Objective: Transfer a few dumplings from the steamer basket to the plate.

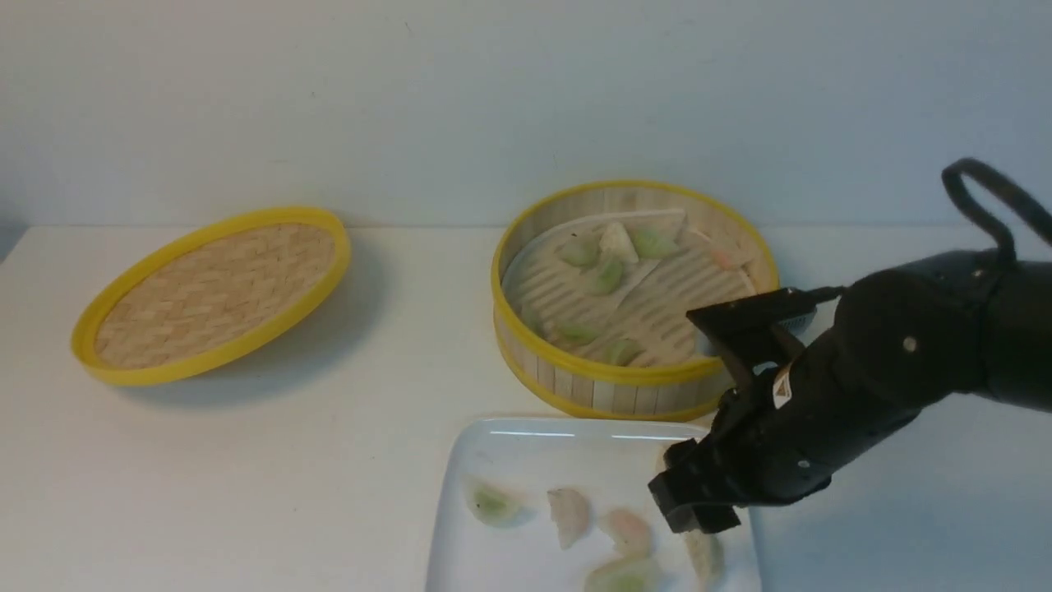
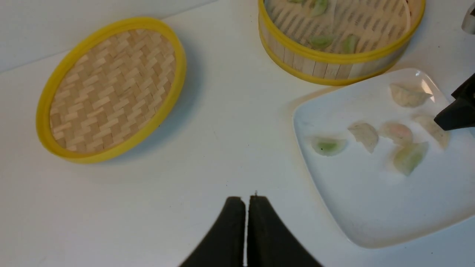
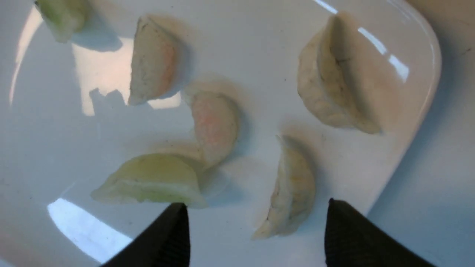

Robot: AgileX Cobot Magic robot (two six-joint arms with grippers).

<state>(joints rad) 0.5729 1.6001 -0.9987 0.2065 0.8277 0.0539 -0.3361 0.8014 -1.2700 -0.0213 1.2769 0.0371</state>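
Claw (image 3: pixel 258 218) open, warning-triangle label (image 1: pixel 782 386) on its arm

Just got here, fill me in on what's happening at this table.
The robot is moving dumplings from the plate into the steamer basket. Its right gripper is open over the plate, holding nothing, with a pale dumpling between and below its fingers. Six dumplings lie on the plate, and several greenish ones, among others, are in the basket. The left gripper is shut and empty. The woven lid sits tilted off to the left.
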